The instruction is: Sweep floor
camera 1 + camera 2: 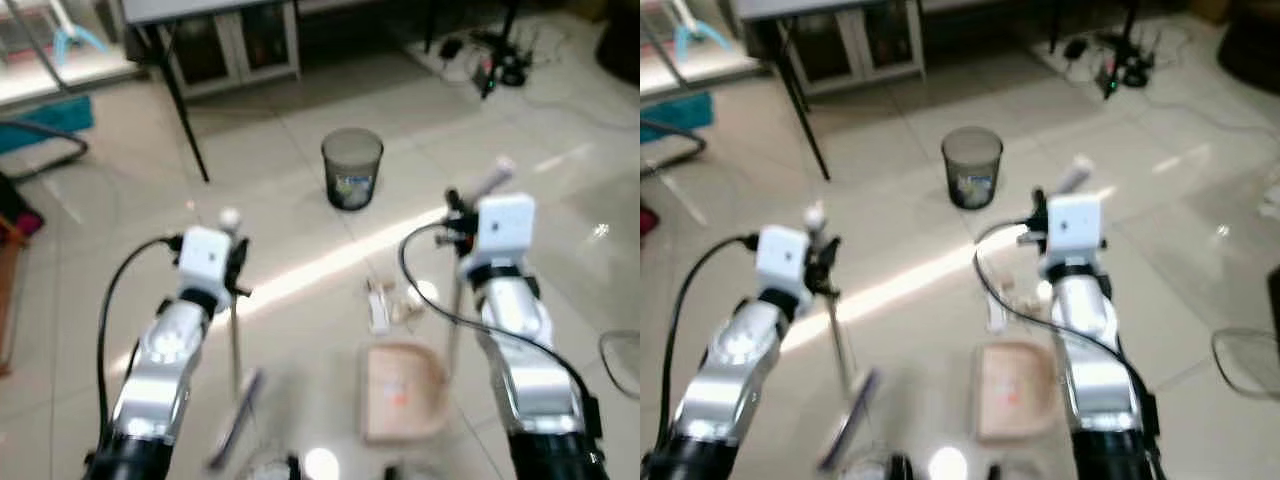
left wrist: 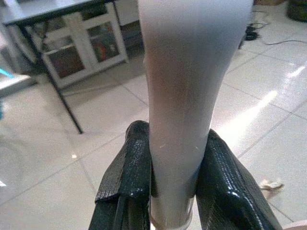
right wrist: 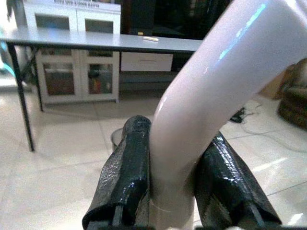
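My left gripper (image 1: 237,268) is shut on the white handle of a broom (image 1: 235,340). Its thin rod runs down to a blurred brush head (image 1: 234,412) on the tiles. In the left wrist view both black fingers (image 2: 125,184) press the handle (image 2: 180,96). My right gripper (image 1: 456,222) is shut on the pale curved handle (image 3: 216,81) of a dustpan (image 1: 402,392), which lies on the floor between my arms. Scraps of litter (image 1: 392,305) lie just beyond the pan's far edge.
A grey waste bin (image 1: 352,168) stands ahead on the tiles. Behind it are a dark-legged table (image 1: 186,115), a white glass-door cabinet (image 1: 235,45) and tangled cables (image 1: 500,62) at the back right. A wire object (image 1: 624,362) sits at the right edge.
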Tool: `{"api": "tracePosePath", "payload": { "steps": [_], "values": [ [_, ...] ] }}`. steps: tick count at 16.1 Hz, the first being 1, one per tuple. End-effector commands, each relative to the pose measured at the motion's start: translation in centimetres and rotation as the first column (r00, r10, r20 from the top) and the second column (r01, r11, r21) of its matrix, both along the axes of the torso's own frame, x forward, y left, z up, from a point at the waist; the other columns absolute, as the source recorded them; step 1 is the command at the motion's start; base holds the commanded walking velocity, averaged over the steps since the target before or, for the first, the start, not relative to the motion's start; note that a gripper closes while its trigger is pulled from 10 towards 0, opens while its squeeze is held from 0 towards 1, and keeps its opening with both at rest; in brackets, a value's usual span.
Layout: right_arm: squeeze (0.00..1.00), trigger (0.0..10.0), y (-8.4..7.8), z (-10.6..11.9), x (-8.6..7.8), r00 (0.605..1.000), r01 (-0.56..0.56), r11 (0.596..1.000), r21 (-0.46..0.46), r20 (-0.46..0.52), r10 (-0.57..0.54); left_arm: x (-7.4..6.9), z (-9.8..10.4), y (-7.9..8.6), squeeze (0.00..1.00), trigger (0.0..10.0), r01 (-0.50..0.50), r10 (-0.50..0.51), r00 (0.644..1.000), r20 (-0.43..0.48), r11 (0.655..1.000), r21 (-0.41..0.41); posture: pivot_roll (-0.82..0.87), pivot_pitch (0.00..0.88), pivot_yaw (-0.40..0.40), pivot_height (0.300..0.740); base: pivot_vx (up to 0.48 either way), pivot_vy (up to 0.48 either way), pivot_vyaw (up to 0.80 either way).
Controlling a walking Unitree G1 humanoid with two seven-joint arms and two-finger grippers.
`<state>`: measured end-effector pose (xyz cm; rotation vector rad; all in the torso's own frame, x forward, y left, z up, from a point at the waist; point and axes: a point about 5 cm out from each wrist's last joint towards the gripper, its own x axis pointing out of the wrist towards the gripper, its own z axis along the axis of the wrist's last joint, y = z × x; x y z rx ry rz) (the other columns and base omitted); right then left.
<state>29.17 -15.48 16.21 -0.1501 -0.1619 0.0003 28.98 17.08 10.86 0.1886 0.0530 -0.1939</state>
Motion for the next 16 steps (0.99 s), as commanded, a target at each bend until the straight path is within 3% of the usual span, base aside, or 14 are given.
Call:
{"api": "tracePosePath", "payload": {
  "steps": [1,4,8,11,13,15,16],
  "values": [
    [0.00,10.0,-0.7,0.7,-0.2,0.999,0.025,0.999,0.040,0.042,-0.026,0.3,0.8,-0.6,0.00,10.0,0.018,-0.018,0.999,0.039,1.000,0.011,0.00,0.094,0.069,0.740,0.000,-0.390,0.00],
    [0.00,10.0,-1.0,0.7,-0.2,0.998,0.037,0.997,0.070,0.039,-0.040,0.4,0.8,-0.6,0.00,10.0,0.019,-0.019,0.999,0.040,1.000,0.010,-0.01,0.095,0.070,0.740,0.000,-0.394,0.00],
    [0.00,10.0,-1.4,0.9,0.3,0.992,0.106,0.994,-0.034,0.075,-0.103,0.4,0.8,-0.7,0.00,10.0,0.016,-0.016,0.999,0.041,1.000,0.009,-0.01,0.098,0.070,0.740,0.000,-0.398,0.00],
    [0.00,10.0,-1.8,-0.2,0.2,0.999,0.052,0.993,0.109,-0.016,-0.051,0.5,0.9,-0.8,0.00,10.0,0.011,-0.012,0.999,0.048,1.000,0.006,-0.01,0.104,0.068,0.740,0.000,-0.396,0.00],
    [0.00,10.0,-2.0,-0.7,0.0,0.996,0.090,0.986,0.140,-0.035,-0.085,0.6,1.3,-0.9,0.00,10.0,0.012,-0.012,0.997,0.075,1.000,-0.005,-0.01,0.105,0.070,0.740,0.000,-0.398,0.00],
    [0.00,10.0,-2.8,-0.8,-0.3,0.988,0.153,0.977,0.149,-0.020,-0.152,0.9,2.2,-1.1,0.00,10.0,0.013,-0.004,0.996,0.090,0.995,-0.099,-0.01,0.107,0.070,0.740,0.000,-0.195,0.00],
    [0.00,10.0,-3.0,-0.7,-0.3,0.986,0.164,0.975,0.149,-0.014,-0.164,1.1,2.4,-1.2,0.00,10.0,0.017,-0.008,0.995,0.096,0.996,-0.087,-0.01,0.108,0.069,0.740,0.000,0.000,0.00]
  ]
}}
